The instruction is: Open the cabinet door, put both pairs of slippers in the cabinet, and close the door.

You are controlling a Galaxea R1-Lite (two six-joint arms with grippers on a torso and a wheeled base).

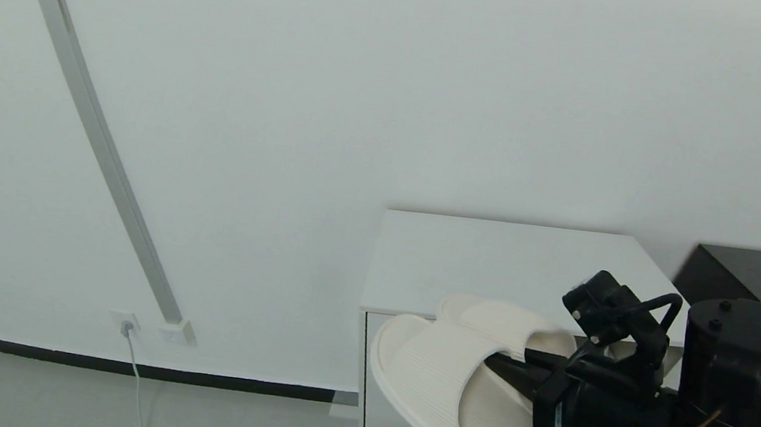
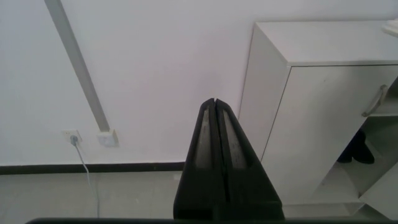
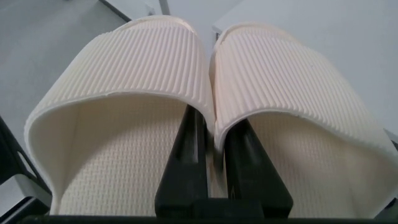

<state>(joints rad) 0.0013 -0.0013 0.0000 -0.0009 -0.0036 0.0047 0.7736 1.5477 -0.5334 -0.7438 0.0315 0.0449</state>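
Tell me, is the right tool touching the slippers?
Touching. In the right wrist view the right tool has one finger inside each of the slippers, pinching their adjoining sides.

wall conduit [image 1: 96, 131] | outlet [image 1: 126, 323] w/ cable [image 1: 136, 379] | blk baseboard [image 1: 246, 385]

slippers [image 3: 149, 68]: pale, cloth-like uppers, finely ribbed and matt, arching over the jaws; insoles on either side of the jaws have a small raised waffle grain.
right gripper [image 3: 212, 140]: black, smooth, matt plastic look.
left gripper [image 2: 215, 109]: black, smooth, dull sheen on the flat faces.
cabinet [image 2: 311, 124]: beyond the left jaws; smooth white panels, matt.
handle [image 2: 374, 101]: silvery, metal-looking, slight shine.
wall [image 2: 155, 62]: smooth, matt.
floor [image 2: 124, 193]: grey, smooth, faint sheen.
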